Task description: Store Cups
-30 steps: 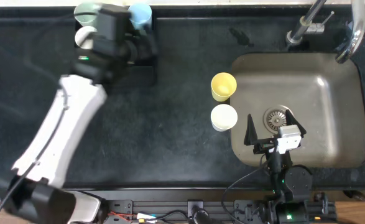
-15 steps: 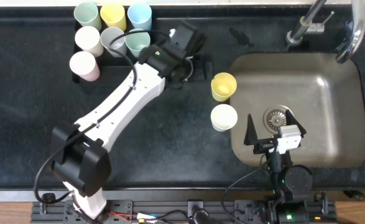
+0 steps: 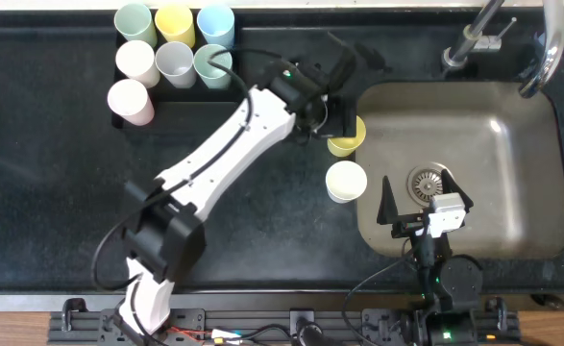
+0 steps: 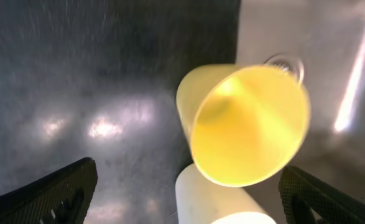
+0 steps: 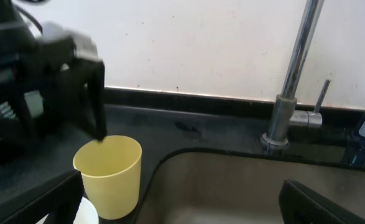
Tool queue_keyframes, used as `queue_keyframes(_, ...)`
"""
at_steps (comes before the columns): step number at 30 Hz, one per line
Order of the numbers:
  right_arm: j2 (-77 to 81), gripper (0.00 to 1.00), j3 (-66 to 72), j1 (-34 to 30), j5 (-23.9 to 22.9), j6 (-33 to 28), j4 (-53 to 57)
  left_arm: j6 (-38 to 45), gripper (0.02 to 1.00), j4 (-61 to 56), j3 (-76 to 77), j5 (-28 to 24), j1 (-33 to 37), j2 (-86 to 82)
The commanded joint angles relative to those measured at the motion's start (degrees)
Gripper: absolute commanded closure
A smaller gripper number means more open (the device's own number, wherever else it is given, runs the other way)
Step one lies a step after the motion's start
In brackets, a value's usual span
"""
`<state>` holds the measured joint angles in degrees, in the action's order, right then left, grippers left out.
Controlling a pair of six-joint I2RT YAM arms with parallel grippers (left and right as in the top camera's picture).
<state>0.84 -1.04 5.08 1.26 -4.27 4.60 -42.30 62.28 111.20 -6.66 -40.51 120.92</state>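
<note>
Idleness marks the near side: the right pincer (image 3: 423, 200) hangs over the near part of the sink (image 3: 541, 144), fingers spread wide with nothing between them, a spot that puts it clear of the other arm's reach. Just left of the sink's rim, on the black desk (image 3: 262, 231), stand the two cups not yet put away. The white cup (image 3: 346, 181) is nearer and the yellow cup (image 3: 347, 136) just beyond it, both upright with mouths up and close together. I cannot tell whether they touch. The left arm stretches across the middle so that the left pincer (image 4: 187, 169) sits over the yellow cup, fingers wide apart to either side of it and gripping nothing. That spread looks chosen to straddle the cup before closing, so I judge this the approach to a pick. At the far left the stored cups (image 3: 175, 60), seven of them, are gathered on and beside a dark tray (image 3: 205, 96), presumably where the yellow one belongs. The faucet (image 3: 474, 38) rises at the far right, behind the sink.
</note>
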Motion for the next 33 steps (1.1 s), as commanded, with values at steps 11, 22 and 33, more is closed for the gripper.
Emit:
queue_keyframes(11,-0.6,0.005,0.8,0.2,0.2,0.0,-0.3,-1.5,0.312,-0.5,1.4,2.9,-0.7,4.3)
queue_keyframes(22,-0.6,0.003,0.8,0.2,0.2,0.0,-0.3,0.0,0.584,-3.3,3.0,3.1,-1.0,7.4)
queue_keyframes(33,-0.6,0.005,0.8,0.2,0.2,0.0,-0.3,-0.2,0.965,-3.5,3.1,2.9,-1.0,7.4)
